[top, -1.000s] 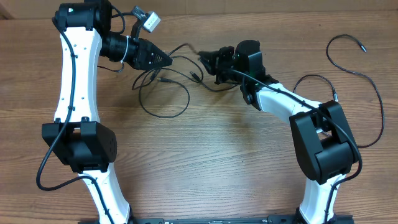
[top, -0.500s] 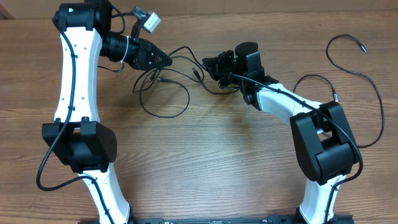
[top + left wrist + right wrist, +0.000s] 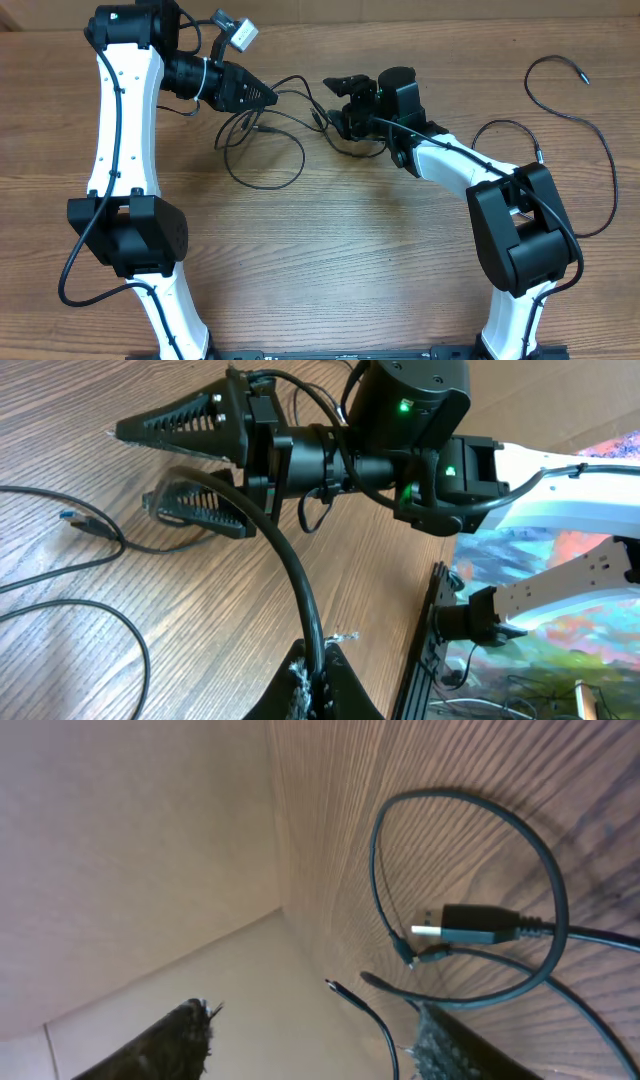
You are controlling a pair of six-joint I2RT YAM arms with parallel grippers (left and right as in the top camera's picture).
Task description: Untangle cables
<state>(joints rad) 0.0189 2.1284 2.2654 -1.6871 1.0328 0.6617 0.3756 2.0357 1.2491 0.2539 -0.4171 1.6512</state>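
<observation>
While your left gripper (image 3: pixel 268 98) pinches a cable (image 3: pixel 290 565), your right gripper (image 3: pixel 332 102) stands spread; loose cables (image 3: pixel 262 152) lie between them.

left arm (image 3: pixel 118 110): we see white link shells dotted with small dark screws, set between bulky black joint housings.
left arm cable (image 3: pixel 72 262): thick and black, leaving the near joint housing in a wide bow.
left wrist camera (image 3: pixel 240 36): a small grey box on a black bracket.
left gripper (image 3: pixel 270 98): black and tapering to a point, and we note a white tie round the wrist behind it.
right arm (image 3: pixel 455 162): white shells, a large angular black joint block at the near right, and a thin black cable along its top.
right gripper (image 3: pixel 130 468): we see black triangular fingers (image 3: pixel 185 415) with ribbed, slotted faces.
right wrist housing (image 3: pixel 420 390): round and black, with two small green lights.
</observation>
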